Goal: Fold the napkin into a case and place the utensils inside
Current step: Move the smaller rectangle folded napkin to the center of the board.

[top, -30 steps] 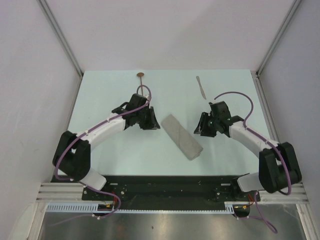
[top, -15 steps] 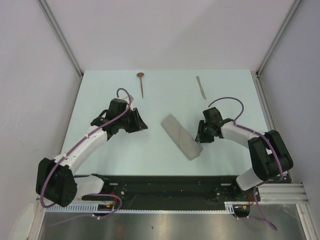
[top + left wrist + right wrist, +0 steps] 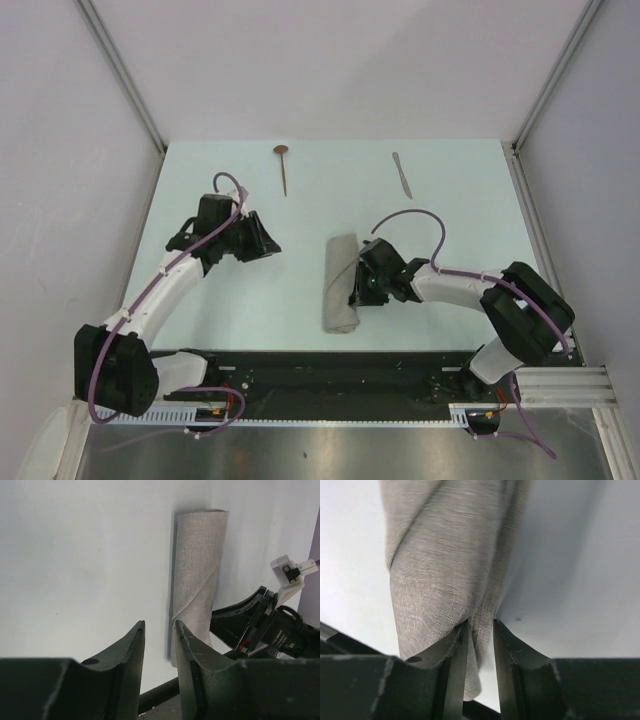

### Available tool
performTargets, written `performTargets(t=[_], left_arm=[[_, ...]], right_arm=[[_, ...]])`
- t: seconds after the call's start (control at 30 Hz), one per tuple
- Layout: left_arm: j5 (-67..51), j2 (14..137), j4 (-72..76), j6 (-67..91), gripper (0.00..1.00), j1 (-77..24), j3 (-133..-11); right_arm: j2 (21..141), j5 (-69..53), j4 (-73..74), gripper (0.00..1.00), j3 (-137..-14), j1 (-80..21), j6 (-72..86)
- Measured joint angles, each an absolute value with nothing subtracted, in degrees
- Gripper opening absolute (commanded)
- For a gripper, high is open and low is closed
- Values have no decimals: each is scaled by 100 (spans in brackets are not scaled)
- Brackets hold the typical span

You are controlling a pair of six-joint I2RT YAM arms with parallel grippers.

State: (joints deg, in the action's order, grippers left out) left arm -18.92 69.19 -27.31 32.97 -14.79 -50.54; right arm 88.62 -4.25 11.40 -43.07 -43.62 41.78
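The napkin point(image 3: 336, 295) has swung round! A second ago it lay slanted from 11 to 5 o'clock. Now the folded strip runs almost straight from 12 to 6, sitting just off the middle of the pale worktop point(image 3: 460, 180) toward 6. The right arm point(image 3: 450, 283) has reached in low from 3 o'clock, while the left arm point(image 3: 165, 290) has drawn back toward 9.

The right fingers point(image 3: 360, 284) are on the strip's 3 o'clock edge, and the wrist view settles it: they're clamped on a gathered fold of the grey-beige cloth, which bunches up ahead of them. The left fingers point(image 3: 268, 246) hang well apart from the napkin, off at its 10 o'clock side, with a narrow gap between them and nothing in it. From that wrist, the strip shows a diagonal overlap across its face.

Out at the far edge, the spoon point(image 3: 284, 172) lies at 11 o'clock, its copper bowl pointing away from the arms. The slim knife point(image 3: 402, 175) lies at 1 o'clock. Both are untouched and well clear of the cloth.
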Motion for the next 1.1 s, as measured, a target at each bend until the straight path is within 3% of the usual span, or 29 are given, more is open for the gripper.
performTargets(t=[0.33,0.4,0.5,0.63,0.8,1.0,1.1], left_arm=[[-2359,6888,-2694,3299,36,-1275,-5048],[-2585,6888,-2561,3321,36,-1273,-4998],[-2836,6888,-2362,3391,36,-1273,-4803],[-3037,6928,-2272,3470,36,-1273,-4661],[-3162,7006,-2097,3562,40,-1273,-4661],[-3164,7430,-2104,3603,48,-1273,-4993],[-2976,7896,-2132,3601,52,-1273,-5561]], right_arm=[[9150,-517,1103,34,-4580,-4678,4364],[9028,-440,1365,46,-4580,-4571,4187],[8691,-259,1791,53,-4580,-4440,3887],[8265,-202,2067,50,-4678,-4563,3588],[8390,-694,1621,32,-4925,-4762,3494],[9013,-1120,1142,30,-4840,-4831,3548],[9118,-1214,1127,36,-4812,-4838,3520]])
